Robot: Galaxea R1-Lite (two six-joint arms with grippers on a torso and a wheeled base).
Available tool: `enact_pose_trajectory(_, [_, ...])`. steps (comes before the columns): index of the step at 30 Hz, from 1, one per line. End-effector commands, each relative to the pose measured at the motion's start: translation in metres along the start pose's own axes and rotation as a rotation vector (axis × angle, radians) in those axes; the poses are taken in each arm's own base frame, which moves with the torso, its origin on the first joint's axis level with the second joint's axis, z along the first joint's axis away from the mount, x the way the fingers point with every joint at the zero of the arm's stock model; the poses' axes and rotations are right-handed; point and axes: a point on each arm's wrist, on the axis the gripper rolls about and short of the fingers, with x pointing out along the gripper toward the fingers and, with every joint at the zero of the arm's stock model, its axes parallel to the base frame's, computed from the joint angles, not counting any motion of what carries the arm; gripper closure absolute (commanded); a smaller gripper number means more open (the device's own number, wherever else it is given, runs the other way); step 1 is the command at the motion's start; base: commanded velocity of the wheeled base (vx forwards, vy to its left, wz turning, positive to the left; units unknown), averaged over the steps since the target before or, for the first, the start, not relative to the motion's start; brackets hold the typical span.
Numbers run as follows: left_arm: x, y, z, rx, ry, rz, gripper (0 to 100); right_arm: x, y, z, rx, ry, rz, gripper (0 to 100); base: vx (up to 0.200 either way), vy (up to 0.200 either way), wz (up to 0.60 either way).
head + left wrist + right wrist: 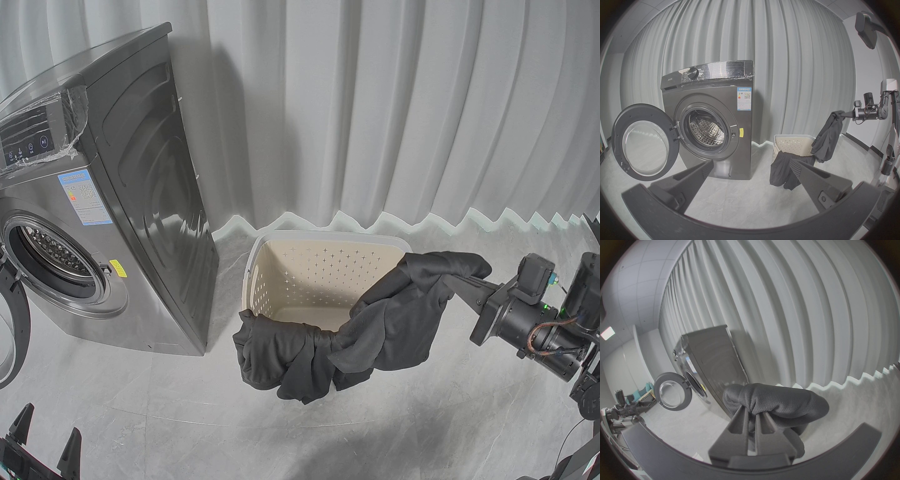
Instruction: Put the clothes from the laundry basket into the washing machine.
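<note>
right gripper (752, 415) clamped on dark garment (387, 325), holding one end just above basket (325, 236) right rim. rest drapes over basket's near rim. left gripper (50, 420) fingers spread, holding nothing, well left of basket, in front of washing machine (144, 187).

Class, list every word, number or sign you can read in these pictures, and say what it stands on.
"AUX" on the washing machine's front, upper left.
Blue and white label on the washing machine front: print too small.
Yellow sticker beside the drum opening: too small.
Control panel under plastic wrap: symbols too blurred.
</note>
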Motion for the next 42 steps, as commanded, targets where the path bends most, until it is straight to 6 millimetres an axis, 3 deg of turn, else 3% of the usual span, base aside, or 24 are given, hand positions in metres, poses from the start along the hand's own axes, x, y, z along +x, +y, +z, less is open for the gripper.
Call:
enact_pose_trajectory(1, [0.0, 0.0, -0.005, -0.001, 0.0, 0.0, 0, -0.013, 0.013, 0.025, -0.004, -0.114, 0.058, 100, 0.0, 0.0, 0.0])
enact_pose_trajectory(4, [0.0, 0.0, -0.005, -0.001, 0.0, 0.0, 0, -0.016, 0.018, 0.037, -0.013, -0.171, 0.084, 100, 0.0, 0.0, 0.0])
enact_pose_trajectory(12, [0.0, 0.0, -0.005, -0.001, 0.0, -0.003, 0, -0.019, 0.018, 0.035, -0.039, -0.163, 0.079, 100, -0.15, 0.0, 0.0])
enact_pose_trajectory(21, [0.0, 0.0, -0.005, -0.001, 0.0, -0.001, 0, -0.019, 0.015, 0.034, -0.04, -0.162, 0.01, 100, 0.0, 0.0, 0.0])
enact_pose_trajectory(42, [0.0, 0.0, -0.005, -0.001, 0.002, -0.003, 0, -0.014, 0.012, 0.029, -0.021, -0.151, -0.168, 100, 0.0, 0.2, 0.0])
